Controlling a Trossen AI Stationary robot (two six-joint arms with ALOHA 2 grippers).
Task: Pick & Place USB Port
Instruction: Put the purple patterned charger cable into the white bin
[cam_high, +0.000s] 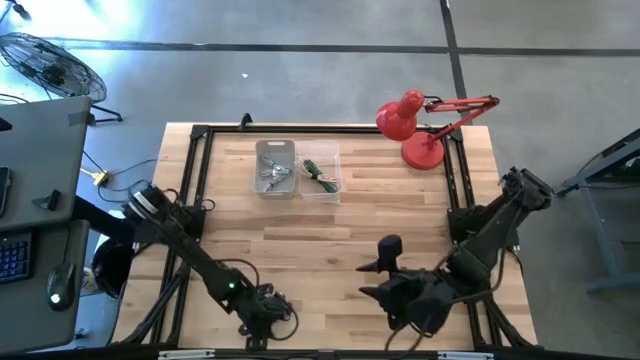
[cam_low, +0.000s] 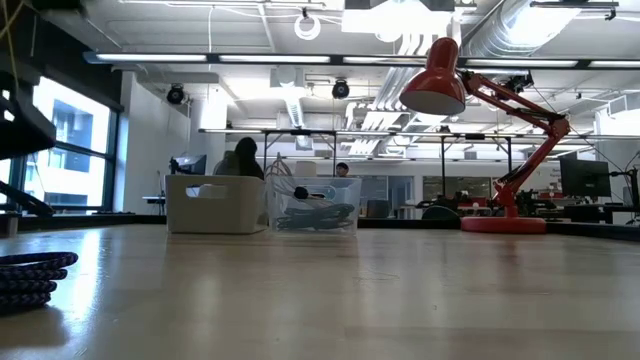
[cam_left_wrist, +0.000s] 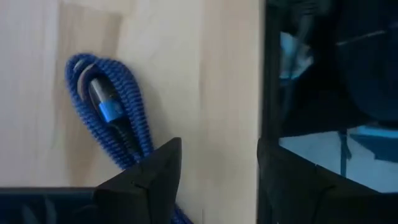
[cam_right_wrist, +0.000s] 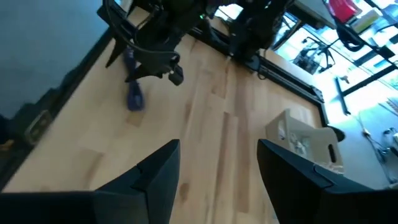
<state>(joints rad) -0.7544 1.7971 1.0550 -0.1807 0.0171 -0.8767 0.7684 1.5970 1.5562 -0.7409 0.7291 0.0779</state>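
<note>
The USB cable (cam_left_wrist: 109, 115) is a blue braided cord coiled in a bundle, with a silver-and-blue plug lying along it. It lies flat on the wood near the table's near edge and also shows in the low view (cam_low: 30, 280) and the right wrist view (cam_right_wrist: 134, 94). My left gripper (cam_left_wrist: 217, 165) is open just above it, and one end of the bundle runs under one finger (cam_left_wrist: 155, 171). In the high view the left gripper (cam_high: 268, 312) hides the cable. My right gripper (cam_high: 365, 280) is open near the near edge, right of the left one, pointing toward it.
A grey bin (cam_high: 275, 150) and a clear bin (cam_high: 322, 150) holding small parts stand side by side at the table's far middle. A red desk lamp (cam_high: 415, 125) stands at the far right corner. A black frame rail (cam_left_wrist: 268, 74) runs along the table edge beside the cable.
</note>
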